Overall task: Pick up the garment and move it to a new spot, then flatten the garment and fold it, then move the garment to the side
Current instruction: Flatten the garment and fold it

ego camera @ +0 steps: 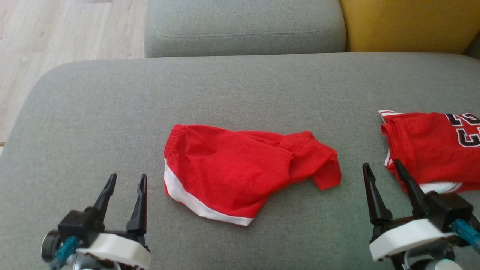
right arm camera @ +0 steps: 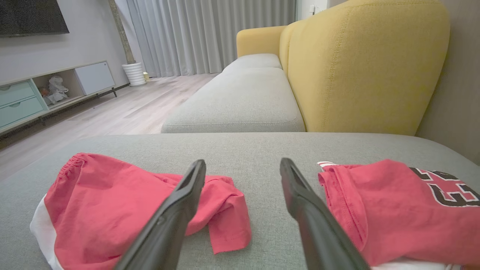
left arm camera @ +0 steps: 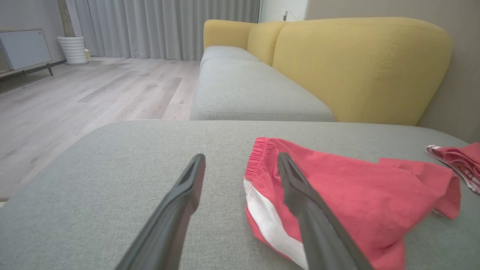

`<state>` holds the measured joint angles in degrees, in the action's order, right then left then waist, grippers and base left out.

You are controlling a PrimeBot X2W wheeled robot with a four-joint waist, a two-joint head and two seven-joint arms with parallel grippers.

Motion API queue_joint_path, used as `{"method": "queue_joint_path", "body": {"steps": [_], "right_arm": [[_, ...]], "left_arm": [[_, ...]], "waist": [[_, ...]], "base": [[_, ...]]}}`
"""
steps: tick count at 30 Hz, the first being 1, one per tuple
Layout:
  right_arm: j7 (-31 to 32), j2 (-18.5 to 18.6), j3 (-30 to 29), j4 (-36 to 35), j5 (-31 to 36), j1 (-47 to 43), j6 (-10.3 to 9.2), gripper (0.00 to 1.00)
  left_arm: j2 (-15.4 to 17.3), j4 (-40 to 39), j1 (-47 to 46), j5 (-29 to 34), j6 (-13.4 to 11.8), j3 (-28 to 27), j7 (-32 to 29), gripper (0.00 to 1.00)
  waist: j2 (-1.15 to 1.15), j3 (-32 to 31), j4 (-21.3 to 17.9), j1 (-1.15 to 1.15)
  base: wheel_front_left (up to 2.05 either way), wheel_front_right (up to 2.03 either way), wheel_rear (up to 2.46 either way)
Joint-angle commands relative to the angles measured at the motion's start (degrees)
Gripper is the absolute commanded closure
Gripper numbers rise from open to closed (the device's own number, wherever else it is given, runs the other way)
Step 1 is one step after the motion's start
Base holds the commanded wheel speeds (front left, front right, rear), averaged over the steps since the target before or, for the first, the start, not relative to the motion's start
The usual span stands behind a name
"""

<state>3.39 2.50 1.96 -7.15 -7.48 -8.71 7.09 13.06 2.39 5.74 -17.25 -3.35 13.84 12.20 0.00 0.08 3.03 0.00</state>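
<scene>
The shorts [ego camera: 240, 172] lie crumpled on the cushion [ego camera: 112, 112], long axis side to side. My left gripper [ego camera: 127, 176], fingers spread and empty, is just beside their waistband end. My right gripper [ego camera: 381, 164], likewise spread and empty, is just beside their leg end, between shorts and jersey [ego camera: 427, 146]. Neither looks clearly nearer.

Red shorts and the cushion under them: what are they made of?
Red shorts: thin matte fabric, possibly cotton or light polyester; soft creases, gathered elastic waistband, white trim. Cushion: grey matte upholstery weave, probably over foam; speckled texture, rounded edges.
</scene>
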Motion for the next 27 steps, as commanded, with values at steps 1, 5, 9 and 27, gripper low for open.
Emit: {"method": "queue_joint_path", "body": {"steps": [1, 5, 9, 27], "right_arm": [[0.1, 0.4, 1.2, -2.5, 0.2, 1.4, 0.4, 0.0], [0.1, 0.4, 1.2, -2.7, 0.3, 1.5, 0.4, 0.0], [0.1, 0.4, 1.1, -2.8, 0.5, 1.5, 0.4, 0.0], [-0.1, 0.4, 18.9, 18.5, -6.2, 7.6, 0.4, 0.0]], "left_arm": [[1.3, -2.1, -2.1, -0.2, -0.5, -2.2, 0.1, 0.0], [1.4, -2.2, -2.3, -0.2, -0.6, -2.1, 0.2, 0.0], [1.4, -2.2, -2.5, -0.3, -0.7, -2.0, 0.4, 0.0], [-0.4, -0.1, -9.2, -0.2, 1.7, 0.8, 1.9, 0.0]], "waist": [[0.0, 0.2, -0.1, 0.0], [0.0, 0.5, -0.3, 0.0], [0.0, 0.6, -0.2, 0.0], [0.0, 6.5, 6.6, 0.0]], "base": [[0.0, 0.0, 0.0], [0.0, 0.0, 0.0], [0.0, 0.0, 0.0], [0.0, 0.0, 0.0]]}}
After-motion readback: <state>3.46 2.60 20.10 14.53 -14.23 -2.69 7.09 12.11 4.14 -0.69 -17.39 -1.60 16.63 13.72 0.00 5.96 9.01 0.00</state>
